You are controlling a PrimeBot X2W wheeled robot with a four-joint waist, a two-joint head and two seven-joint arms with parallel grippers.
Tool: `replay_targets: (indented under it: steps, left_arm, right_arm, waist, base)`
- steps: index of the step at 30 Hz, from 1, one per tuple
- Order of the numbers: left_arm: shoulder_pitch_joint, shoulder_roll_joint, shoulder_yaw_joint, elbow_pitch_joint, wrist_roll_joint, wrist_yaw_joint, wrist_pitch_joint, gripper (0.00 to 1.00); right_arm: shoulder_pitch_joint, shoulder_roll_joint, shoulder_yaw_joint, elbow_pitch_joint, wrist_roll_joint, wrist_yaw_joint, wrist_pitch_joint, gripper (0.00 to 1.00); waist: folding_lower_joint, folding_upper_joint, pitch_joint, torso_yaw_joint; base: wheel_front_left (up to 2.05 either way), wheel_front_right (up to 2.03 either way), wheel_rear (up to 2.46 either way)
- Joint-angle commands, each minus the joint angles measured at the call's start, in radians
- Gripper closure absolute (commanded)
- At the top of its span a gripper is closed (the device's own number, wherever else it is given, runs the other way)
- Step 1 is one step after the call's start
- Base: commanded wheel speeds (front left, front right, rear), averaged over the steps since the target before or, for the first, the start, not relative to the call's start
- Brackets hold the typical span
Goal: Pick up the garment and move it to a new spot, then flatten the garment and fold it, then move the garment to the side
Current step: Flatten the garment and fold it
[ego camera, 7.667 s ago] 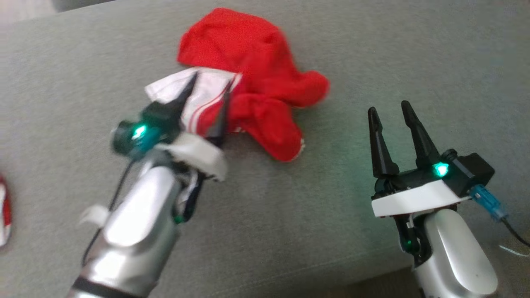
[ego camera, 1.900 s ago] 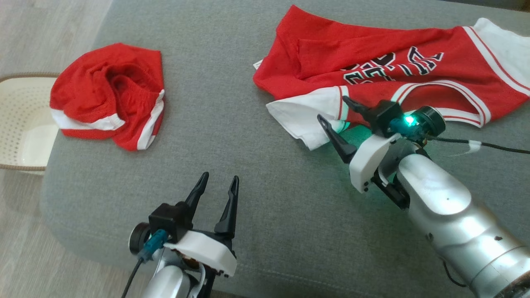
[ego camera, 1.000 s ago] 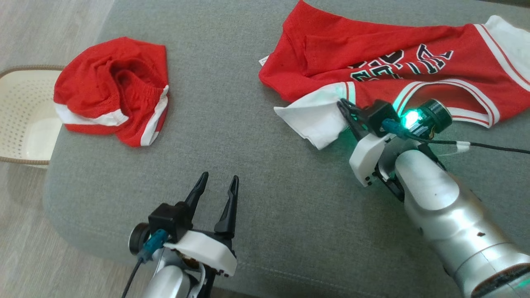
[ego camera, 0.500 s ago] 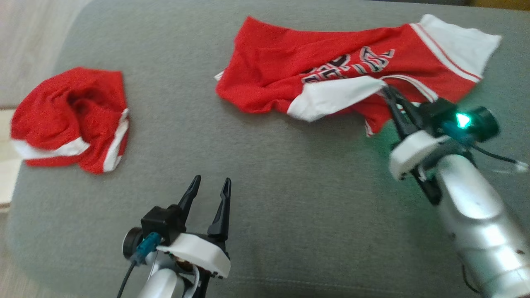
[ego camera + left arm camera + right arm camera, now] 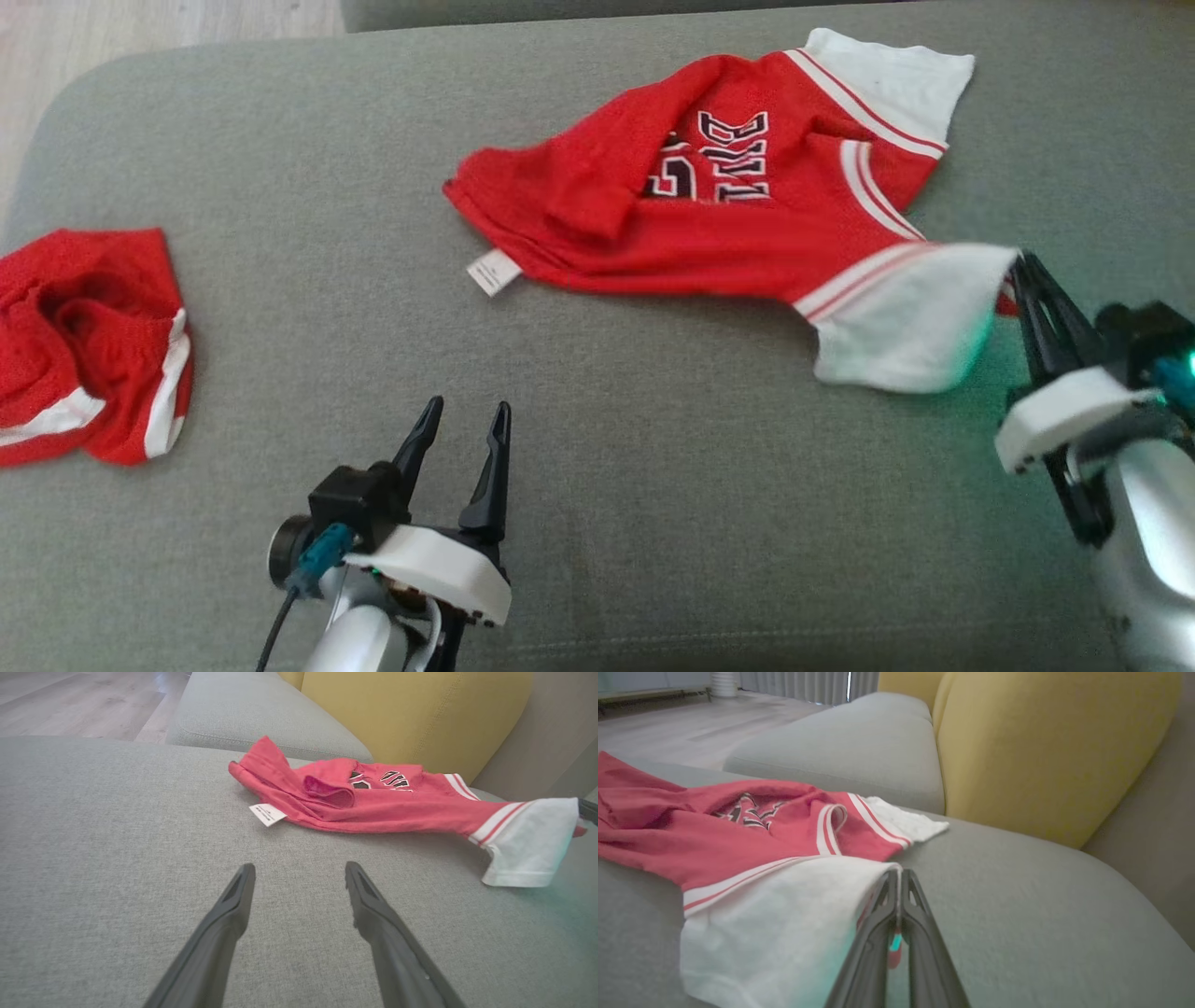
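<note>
A red jersey (image 5: pixel 709 215) with white sleeves and dark lettering lies stretched across the grey sofa seat (image 5: pixel 653 448), its label at the left edge. My right gripper (image 5: pixel 1019 264) is shut on the near white sleeve (image 5: pixel 910 317), holding it slightly lifted at the right; in the right wrist view the right gripper (image 5: pixel 899 877) pinches the red jersey (image 5: pixel 714 835) at the sleeve's edge. My left gripper (image 5: pixel 462 425) stands open over bare cushion at the lower left, well short of the red jersey (image 5: pixel 373 802); the left gripper (image 5: pixel 299 875) holds nothing.
A second red garment with white stripes (image 5: pixel 89 345) is bunched at the seat's left edge. A yellow back cushion (image 5: pixel 1045 742) and another grey seat (image 5: pixel 850 742) stand behind. Wooden floor (image 5: pixel 140 28) lies beyond the sofa's far left corner.
The right gripper closed on the white sleeve and dragged the jersey rightward, stretching it out. The head camera swung right, so the bunched garment slid left. The left gripper stayed open but moved.
</note>
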Motion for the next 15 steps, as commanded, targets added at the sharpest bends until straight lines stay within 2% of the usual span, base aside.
replay_targets:
  steps: [1,2,3,10,15]
  left_arm:
    - [-0.021,0.002,0.035,-0.022,0.006,-0.001,-0.008,0.0]
    - [-0.022,0.002,0.036,-0.02,0.006,-0.002,-0.008,0.0]
    - [-0.024,0.002,0.038,-0.018,0.007,-0.002,-0.008,0.0]
    - [-0.052,0.002,0.05,-0.007,0.007,0.0,-0.008,0.0]
    - [-0.108,0.002,0.06,0.011,-0.01,0.011,-0.008,0.0]
  right_arm:
    - [0.019,-0.012,-0.013,-0.039,0.005,0.007,0.016,0.91]
    - [0.03,-0.004,-0.031,-0.046,0.007,0.007,0.019,0.32]
    - [0.037,0.004,-0.046,-0.054,0.003,0.007,0.021,0.0]
    - [0.041,0.078,-0.168,-0.105,-0.066,0.007,0.016,0.0]
    - [0.039,0.15,-0.181,-0.148,-0.06,0.007,-0.016,0.0]
  waist:
    - [0.0,-0.0001,-0.001,-0.007]
    - [0.0,-0.0001,-0.001,-0.01]
    - [0.0,-0.0001,0.0,-0.012]
    - [0.0,-0.0001,0.024,-0.025]
    - [0.0,-0.0001,0.051,-0.03]
  base:
    - [0.0,0.0,0.0]
    - [0.0,0.0,0.0]
    - [0.0,0.0,0.0]
    - [0.0,0.0,0.0]
    - [0.0,0.0,0.0]
